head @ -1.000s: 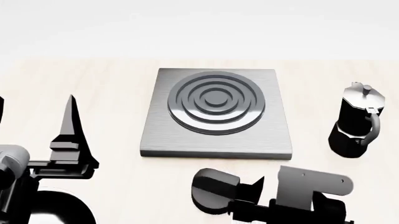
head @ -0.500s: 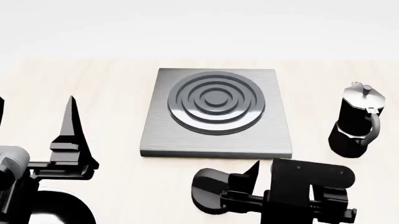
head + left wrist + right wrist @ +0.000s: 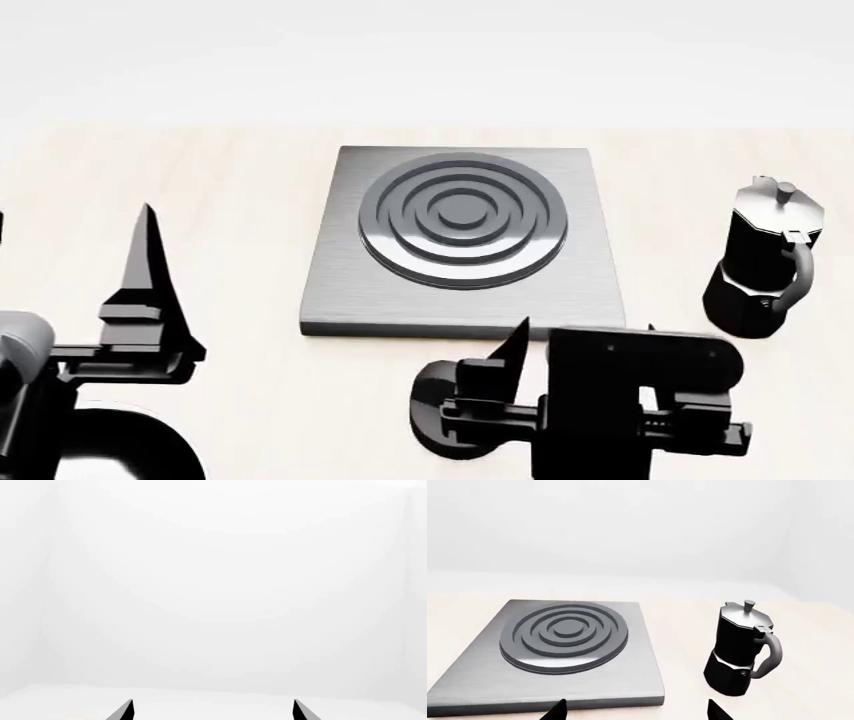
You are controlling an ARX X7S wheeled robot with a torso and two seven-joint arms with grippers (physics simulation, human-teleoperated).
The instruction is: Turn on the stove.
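Two arms frame a pale wooden table [image 3: 240,180] seen from the head camera. At centre lies the stove [image 3: 463,243], a flat square grey slab with a raised burner [image 3: 463,217] of concentric rings set toward its far half. Its knob [image 3: 441,420], a black disc, sits on the table just in front of the slab's near edge, and is largely covered by the right arm's hardware. A black moka pot [image 3: 765,262] stands upright to the right of the stove, apart from it, handle toward the camera.

The right gripper [image 3: 583,335] hangs low above the knob and the slab's near edge; one pointed finger [image 3: 513,345] shows clearly and a second tip shows just past the wrist block. In the right wrist view two dark fingertips [image 3: 555,712] stand well apart at the frame's edge, nothing between them, with the stove [image 3: 554,650] and moka pot [image 3: 740,650] ahead: the jaws are spread.

The left gripper [image 3: 80,225] is held at the table's left, well away from the stove, one finger [image 3: 144,270] pointing up. In the left wrist view its two tips [image 3: 123,711] are wide apart against a blank white background, so it too is spread and empty.
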